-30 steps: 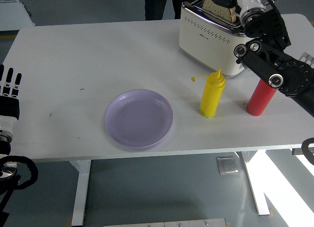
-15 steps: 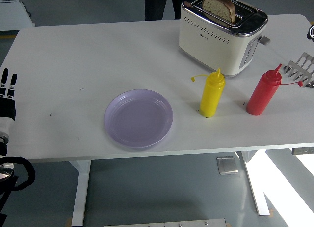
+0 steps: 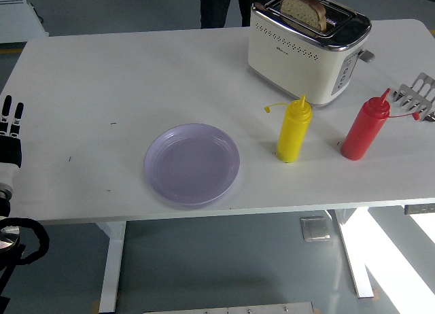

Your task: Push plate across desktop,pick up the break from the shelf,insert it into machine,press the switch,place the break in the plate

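bread (image 3: 304,11) far from left hand (image 3: 10,130)

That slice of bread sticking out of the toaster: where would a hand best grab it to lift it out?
By the rounded top crust of the bread slice, pinched across its two flat faces, coming straight down from above. Only that upper part stands clear of the toaster; the rest sits down in the slot, so the sides are likely blocked.

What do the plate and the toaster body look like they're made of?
The plate looks like plastic, pale lilac with a soft, smooth sheen and a thin rim. The toaster has a cream, glossy body, painted metal or plastic, I can't tell which, with a shiny chrome-like top.
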Action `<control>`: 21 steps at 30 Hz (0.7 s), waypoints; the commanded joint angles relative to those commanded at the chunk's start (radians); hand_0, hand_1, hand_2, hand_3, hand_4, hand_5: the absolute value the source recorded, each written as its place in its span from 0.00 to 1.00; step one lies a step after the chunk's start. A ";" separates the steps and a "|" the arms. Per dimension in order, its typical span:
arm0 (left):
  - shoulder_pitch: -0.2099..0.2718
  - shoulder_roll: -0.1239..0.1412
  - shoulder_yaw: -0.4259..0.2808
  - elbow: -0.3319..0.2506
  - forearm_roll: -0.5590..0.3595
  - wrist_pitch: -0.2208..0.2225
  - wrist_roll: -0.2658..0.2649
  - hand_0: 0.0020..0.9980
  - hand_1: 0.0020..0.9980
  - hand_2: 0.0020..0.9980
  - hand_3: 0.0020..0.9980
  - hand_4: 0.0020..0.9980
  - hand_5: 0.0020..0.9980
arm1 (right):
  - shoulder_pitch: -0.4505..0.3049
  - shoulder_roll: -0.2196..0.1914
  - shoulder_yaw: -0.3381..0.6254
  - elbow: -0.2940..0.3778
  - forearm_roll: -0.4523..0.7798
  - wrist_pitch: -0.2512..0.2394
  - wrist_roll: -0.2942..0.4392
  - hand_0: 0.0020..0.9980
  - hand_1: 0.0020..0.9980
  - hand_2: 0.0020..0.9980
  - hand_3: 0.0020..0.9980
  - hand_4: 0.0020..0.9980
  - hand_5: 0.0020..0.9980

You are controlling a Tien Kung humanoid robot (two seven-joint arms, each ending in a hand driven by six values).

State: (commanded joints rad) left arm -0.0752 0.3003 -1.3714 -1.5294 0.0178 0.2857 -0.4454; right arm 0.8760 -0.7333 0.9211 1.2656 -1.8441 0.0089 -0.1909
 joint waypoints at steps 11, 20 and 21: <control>0.000 -0.003 0.005 0.003 -0.006 -0.004 0.003 0.75 0.69 0.64 0.63 0.70 0.90 | -0.037 0.010 -0.061 -0.032 0.016 0.010 0.002 0.43 0.31 0.60 0.49 0.07 0.00; -0.006 -0.008 0.017 0.018 -0.038 -0.018 0.024 0.75 0.69 0.65 0.63 0.69 0.90 | -0.064 0.045 -0.099 -0.084 0.038 0.003 0.007 0.43 0.31 0.60 0.49 0.07 0.00; -0.007 -0.008 0.019 0.019 -0.041 -0.019 0.026 0.75 0.69 0.65 0.63 0.69 0.90 | -0.065 0.049 -0.105 -0.091 0.043 0.001 0.009 0.43 0.31 0.60 0.49 0.07 0.00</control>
State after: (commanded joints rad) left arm -0.0824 0.2919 -1.3524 -1.5099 -0.0230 0.2666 -0.4195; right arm 0.8108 -0.6842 0.8156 1.1749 -1.8015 0.0103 -0.1822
